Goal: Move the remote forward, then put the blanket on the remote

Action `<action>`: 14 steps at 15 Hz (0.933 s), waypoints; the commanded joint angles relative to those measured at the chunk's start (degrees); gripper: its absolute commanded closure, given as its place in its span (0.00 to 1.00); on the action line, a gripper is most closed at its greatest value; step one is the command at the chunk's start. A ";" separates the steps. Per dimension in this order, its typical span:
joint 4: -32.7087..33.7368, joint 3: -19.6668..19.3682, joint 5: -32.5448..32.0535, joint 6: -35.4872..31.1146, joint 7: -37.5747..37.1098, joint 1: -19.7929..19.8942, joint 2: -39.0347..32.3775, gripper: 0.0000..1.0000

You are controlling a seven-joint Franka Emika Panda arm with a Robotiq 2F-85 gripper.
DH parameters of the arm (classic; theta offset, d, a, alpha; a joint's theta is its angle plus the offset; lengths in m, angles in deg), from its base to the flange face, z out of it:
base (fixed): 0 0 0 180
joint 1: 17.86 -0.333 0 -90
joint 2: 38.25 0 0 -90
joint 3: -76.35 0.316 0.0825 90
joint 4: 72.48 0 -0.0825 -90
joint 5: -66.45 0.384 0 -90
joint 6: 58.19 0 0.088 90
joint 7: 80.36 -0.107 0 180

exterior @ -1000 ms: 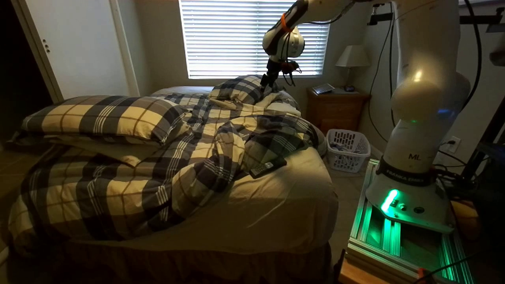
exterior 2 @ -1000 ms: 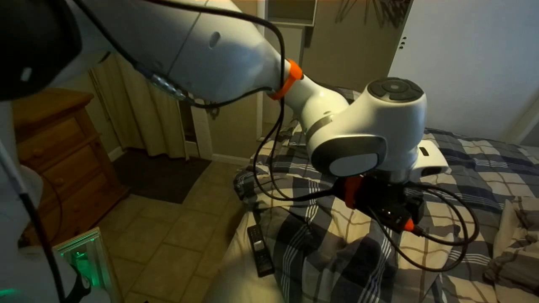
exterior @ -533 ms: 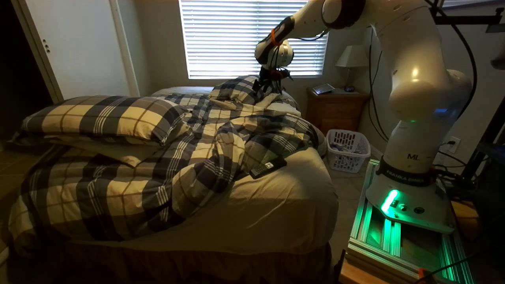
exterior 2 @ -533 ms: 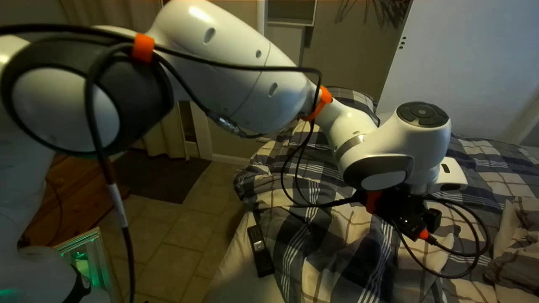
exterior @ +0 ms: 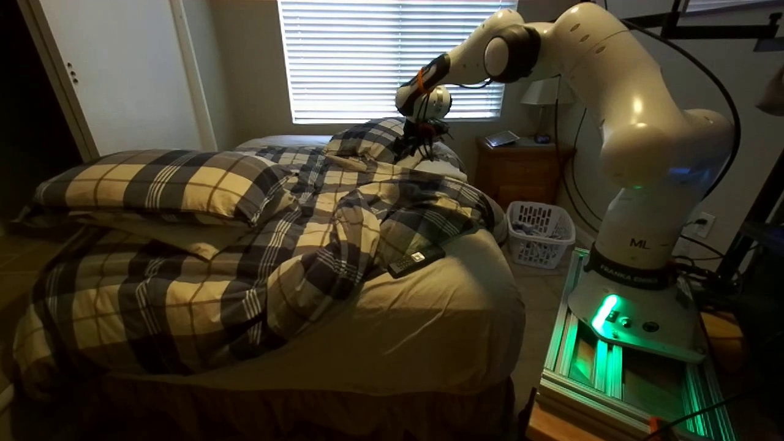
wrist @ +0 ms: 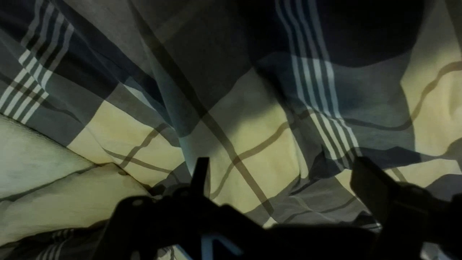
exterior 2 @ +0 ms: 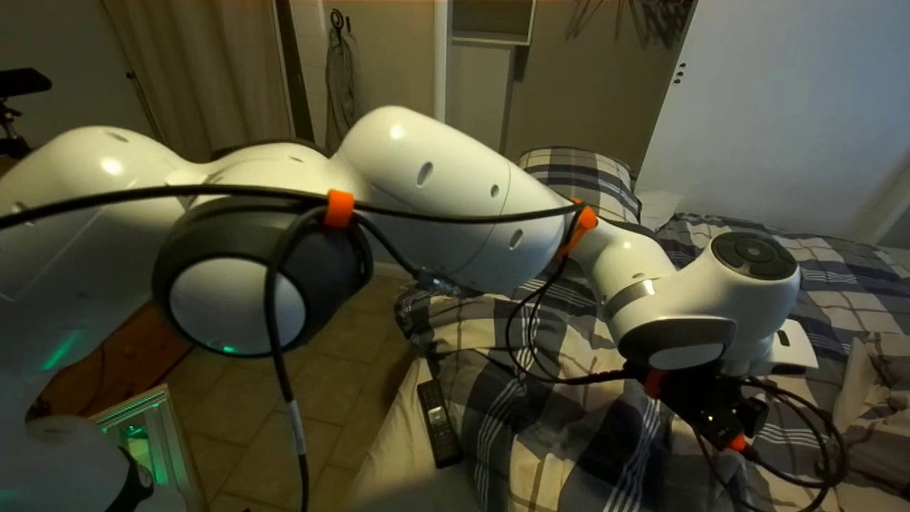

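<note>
One slim black remote (exterior 2: 439, 424), long axis near-to-far in an exterior view, far end leftward, beside one dark-and-cream plaid fabric blanket (exterior 2: 544, 441); one black hand (wrist: 279, 164), spread wide.

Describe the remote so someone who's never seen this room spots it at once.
Start at the bed. Toward the robot base, pale sheet shows past the plaid comforter. There lies the remote control: slim, black and button-covered, unlike the soft, checked comforter beside it.
</note>
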 commanded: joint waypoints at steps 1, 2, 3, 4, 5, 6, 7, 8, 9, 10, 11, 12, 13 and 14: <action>8.89 -0.10 -4.00 4.64 -1.67 1.83 -6.11 0.00; 10.63 -0.30 -4.81 5.56 -1.79 2.07 -7.53 0.00; 12.28 -0.23 -5.40 6.13 -1.66 2.44 -8.79 0.00; 14.64 -1.27 -4.34 6.70 -0.69 2.05 -10.43 0.00; 16.02 -1.24 -4.24 6.99 -0.61 2.30 -11.44 0.00; 18.11 -1.38 -4.18 7.42 -0.32 2.42 -12.78 0.00; 19.53 -1.47 -4.11 7.30 -0.01 2.53 -13.83 0.00; 21.30 -1.45 -4.03 7.28 0.37 2.69 -15.02 0.00; 23.12 -1.54 -4.20 7.02 0.80 2.76 -16.24 0.00; 24.55 -1.61 -4.14 7.14 0.86 2.86 -17.18 0.00; 26.13 -1.78 -4.16 7.11 0.88 2.92 -18.27 0.00; 27.48 -1.61 -3.83 7.23 0.91 3.15 -19.19 0.00; 27.83 0.48 -5.65 6.89 0.10 4.21 -19.42 0.00; 28.88 1.49 -5.17 7.28 0.55 4.69 -20.21 0.00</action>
